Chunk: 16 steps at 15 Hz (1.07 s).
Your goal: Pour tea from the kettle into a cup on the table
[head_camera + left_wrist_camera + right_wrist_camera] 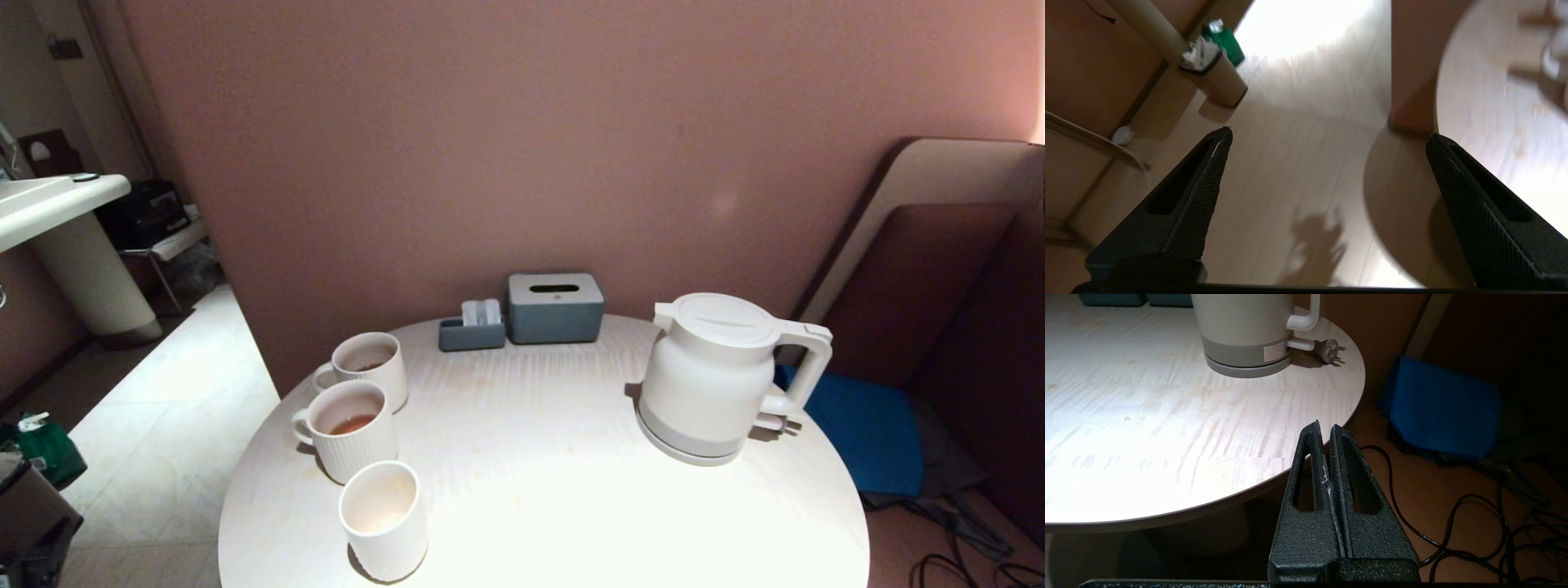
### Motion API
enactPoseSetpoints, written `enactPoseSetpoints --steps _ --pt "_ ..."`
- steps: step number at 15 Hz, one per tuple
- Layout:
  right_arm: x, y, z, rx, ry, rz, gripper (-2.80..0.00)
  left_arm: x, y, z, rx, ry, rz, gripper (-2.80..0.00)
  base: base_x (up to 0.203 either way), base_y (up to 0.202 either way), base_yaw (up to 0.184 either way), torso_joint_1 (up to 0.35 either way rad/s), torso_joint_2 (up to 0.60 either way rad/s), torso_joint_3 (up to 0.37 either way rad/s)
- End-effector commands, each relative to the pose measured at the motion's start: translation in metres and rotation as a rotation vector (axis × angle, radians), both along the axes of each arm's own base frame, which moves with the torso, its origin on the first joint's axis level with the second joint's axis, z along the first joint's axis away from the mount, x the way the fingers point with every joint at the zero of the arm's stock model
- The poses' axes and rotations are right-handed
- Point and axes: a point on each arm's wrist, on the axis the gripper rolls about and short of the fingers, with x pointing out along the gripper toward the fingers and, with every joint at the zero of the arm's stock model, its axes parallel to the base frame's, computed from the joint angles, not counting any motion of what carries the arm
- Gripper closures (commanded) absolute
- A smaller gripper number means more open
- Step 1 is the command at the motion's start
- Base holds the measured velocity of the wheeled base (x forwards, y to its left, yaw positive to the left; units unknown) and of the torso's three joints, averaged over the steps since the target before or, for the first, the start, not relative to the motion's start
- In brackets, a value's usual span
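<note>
Round table (555,457) holds kettle (709,376) and cup (384,518); left gripper (1329,139) spread wide, right gripper (1325,430) pressed together, both empty.

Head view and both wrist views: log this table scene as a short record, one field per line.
kettle: large white electric kettle upright at the right of the round pale wood table, lid on, plug lying loose beside it
cup: small plain white cup nearest the front edge
mugs: two ribbed white mugs behind the cup; the nearer holds reddish tea
back of table: grey tissue box
left end effector: open, empty, over the floor beside the table
right end effector: shut, empty, low by the table edge
</note>
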Motion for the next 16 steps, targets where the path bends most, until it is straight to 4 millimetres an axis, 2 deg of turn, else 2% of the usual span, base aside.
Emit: enactPoseSetpoints --steps 1,6,9,12,16 --pt "0.000 0.000 0.000 0.000 0.002 0.001 0.00 -0.031 0.009 0.004 -0.033 -0.161 0.024 -2.80 0.000 0.000 0.000 0.000 0.00 0.000" --pt "0.000 0.000 0.000 0.000 0.001 0.001 0.00 -0.079 0.018 0.003 -0.035 -0.400 0.106 -2.80 0.000 0.000 0.000 0.000 0.00 0.000" --pt "0.000 0.000 0.000 0.000 0.001 0.001 0.00 -0.081 0.017 -0.005 -0.006 -0.381 0.105 -2.80 0.000 0.000 0.000 0.000 0.00 0.000" --pt "0.000 0.000 0.000 0.000 0.001 0.001 0.00 -0.076 0.011 -0.006 -0.071 -0.406 -0.197 -2.80 0.000 0.000 0.000 0.000 0.00 0.000" --pt "0.000 0.000 0.000 0.000 0.001 0.001 0.00 -0.070 0.002 -0.022 -0.147 -0.342 -0.590 -2.80 0.000 0.000 0.000 0.000 0.00 0.000"
